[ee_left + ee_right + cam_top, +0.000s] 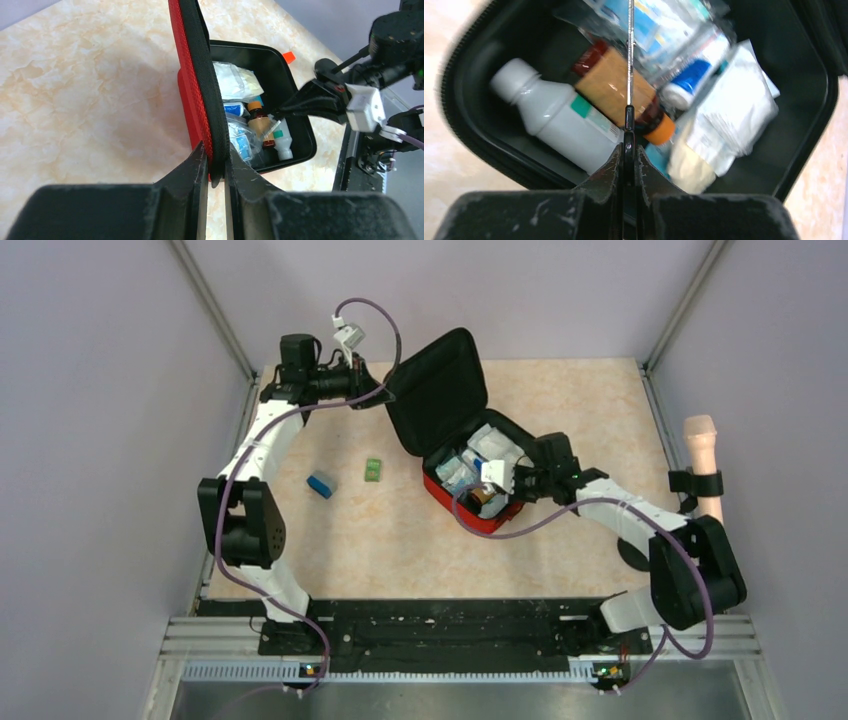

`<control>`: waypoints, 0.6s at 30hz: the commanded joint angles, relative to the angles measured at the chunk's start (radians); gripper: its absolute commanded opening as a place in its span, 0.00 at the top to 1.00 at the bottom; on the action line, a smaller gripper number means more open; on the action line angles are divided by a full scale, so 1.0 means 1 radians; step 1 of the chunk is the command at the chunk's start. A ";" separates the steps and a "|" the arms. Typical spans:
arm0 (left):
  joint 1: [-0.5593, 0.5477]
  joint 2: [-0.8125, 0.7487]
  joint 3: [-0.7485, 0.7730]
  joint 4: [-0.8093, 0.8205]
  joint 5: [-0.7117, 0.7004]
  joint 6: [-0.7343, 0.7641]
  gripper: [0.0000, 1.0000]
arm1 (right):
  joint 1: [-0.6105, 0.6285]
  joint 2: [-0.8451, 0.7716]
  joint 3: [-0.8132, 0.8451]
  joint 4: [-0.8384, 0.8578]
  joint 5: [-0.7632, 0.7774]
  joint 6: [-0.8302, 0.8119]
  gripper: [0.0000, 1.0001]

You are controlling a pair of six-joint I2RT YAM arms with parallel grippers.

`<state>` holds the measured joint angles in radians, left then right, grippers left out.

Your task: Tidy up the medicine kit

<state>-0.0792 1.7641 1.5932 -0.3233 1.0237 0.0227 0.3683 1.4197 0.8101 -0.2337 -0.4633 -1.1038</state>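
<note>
Pale lilac walls (100,390) are closing the cell on three sides, and two grey metal posts (210,310) are rising at the back corners. You are looking at one table (580,400) with a beige, marble-like top. Its near edge is carrying a metal rail (400,640), where both arm bases are sitting. Outside the right edge, one beige cylinder (702,445) is resting in a black holder.

One medicine kit (440,390) is lying open a little right of the table's middle, towards the back. Its red lid (192,75) is standing up at the back-left side of the tray and showing you the black lining. Your left gripper (216,159) is pinching the free rim of this lid, one finger on the red outside and one on the black inside. Your right gripper (629,149) is hanging over the tray with its fingers pressed together on one thin strip (630,50). You are seeing the strip edge-on, and I cannot tell what it is.

Inside the tray you are counting:
- one white bottle (554,120) with a green label
- one brown bottle (616,87) with an orange cap
- one white-capped tube (689,82) with a blue band
- one white gauze packet (734,115)
- some clear bags with blue-and-white contents, too crowded for counting

Left of the kit, one small blue box (320,484) and one small green packet (373,470) are lying on the table, near each other but apart. One orange-red cap (288,57) is lying on the table just beside a corner of the tray.
</note>
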 commanded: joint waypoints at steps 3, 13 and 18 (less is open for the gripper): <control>-0.036 -0.004 -0.022 0.146 -0.042 -0.056 0.94 | 0.158 -0.055 -0.031 -0.069 -0.167 0.150 1.00; -0.051 0.110 0.091 0.255 0.008 -0.205 0.75 | 0.365 0.206 0.128 0.115 -0.269 0.414 1.00; -0.051 0.102 0.083 0.201 0.066 -0.204 0.78 | 0.361 0.234 0.211 0.119 -0.218 0.434 1.00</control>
<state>-0.1127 1.8782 1.6417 -0.1341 1.0092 -0.1562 0.6998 1.6405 0.9512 -0.1341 -0.5808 -0.6891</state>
